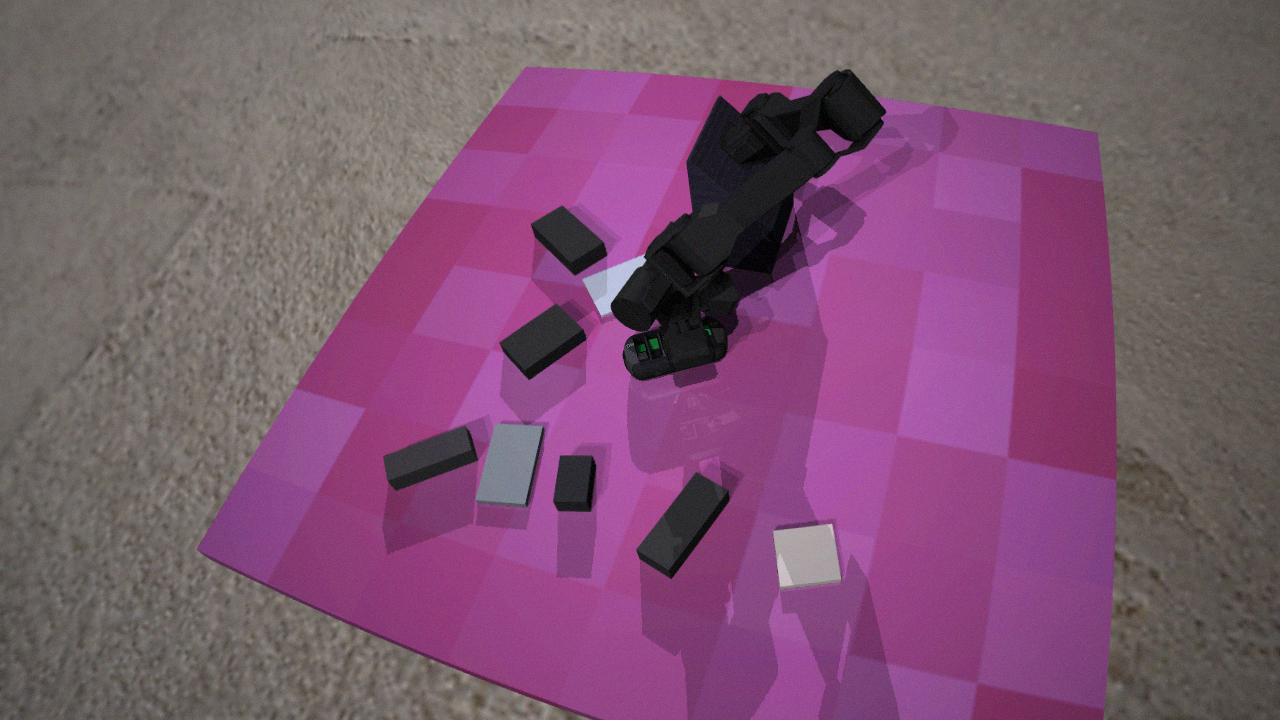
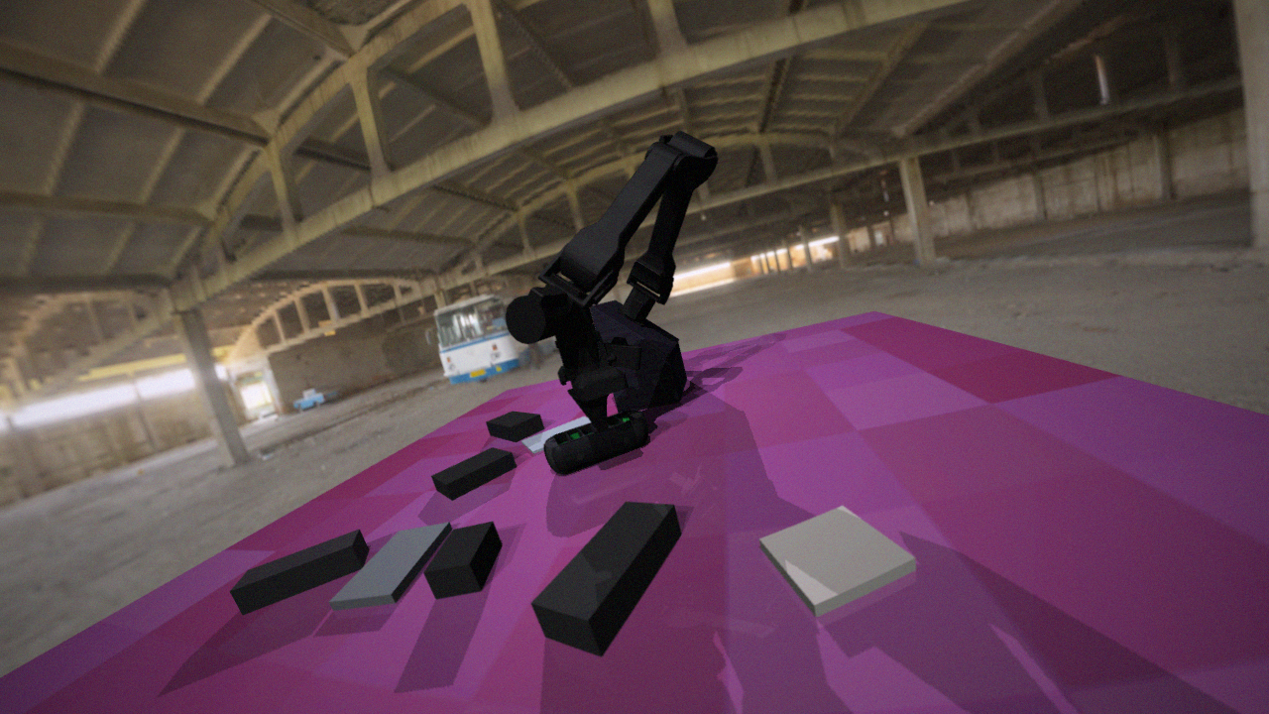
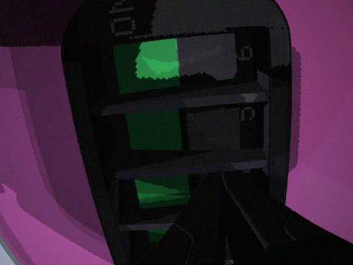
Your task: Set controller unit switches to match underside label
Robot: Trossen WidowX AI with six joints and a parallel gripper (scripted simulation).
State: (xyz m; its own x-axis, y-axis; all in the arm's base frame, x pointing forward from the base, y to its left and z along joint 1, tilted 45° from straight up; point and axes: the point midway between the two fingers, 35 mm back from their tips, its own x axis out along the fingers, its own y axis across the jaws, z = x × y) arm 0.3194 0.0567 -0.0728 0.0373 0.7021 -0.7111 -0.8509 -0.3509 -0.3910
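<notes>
The dark grey controller unit (image 1: 642, 366) (image 2: 576, 455) (image 3: 206, 16) sits on its base, its row of rocker switches facing up. In the wrist view, green ends show at the left and dark ends at the right; two switches (image 3: 154, 129) are largely uncovered, the third from the top is partly covered. My gripper (image 1: 683, 338) (image 2: 600, 420) (image 3: 220, 183) is shut and empty. Its tips are low over the dark side of that third switch; contact cannot be told. The arm and fingers hide the other switches in part. The label on the underside is hidden.
Dark blocks (image 1: 568, 238) (image 1: 543, 340) lie left of the unit. A pale plate (image 1: 613, 288) lies partly behind the arm. Further forward are another pale plate (image 1: 511, 463), several dark blocks (image 1: 429, 456) (image 1: 573, 482) (image 2: 608, 572) and a whitish square tile (image 1: 807, 555) (image 2: 837, 554).
</notes>
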